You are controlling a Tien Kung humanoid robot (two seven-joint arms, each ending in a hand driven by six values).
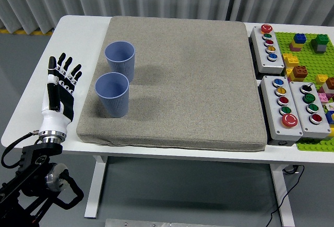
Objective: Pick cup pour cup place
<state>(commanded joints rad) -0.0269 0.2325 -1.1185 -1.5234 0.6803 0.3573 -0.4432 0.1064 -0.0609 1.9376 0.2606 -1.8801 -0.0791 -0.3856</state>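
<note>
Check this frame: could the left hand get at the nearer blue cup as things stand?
Probably yes. The left hand is open beside the mat's left edge, and nothing lies between it and the nearer blue cup; the farther cup stands behind, out of the way.

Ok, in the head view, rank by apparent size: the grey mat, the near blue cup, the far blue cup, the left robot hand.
1. Grey mat, by far the largest.
2. Left robot hand, longer than either cup is tall.
3. Near blue cup and far blue cup: look alike; the near one's slight edge may be nearness.

The green brick baseplate [308, 55] runs off the frame's right edge (its bricks there cut too); the cups' [112, 94] contents cannot be told.
</note>
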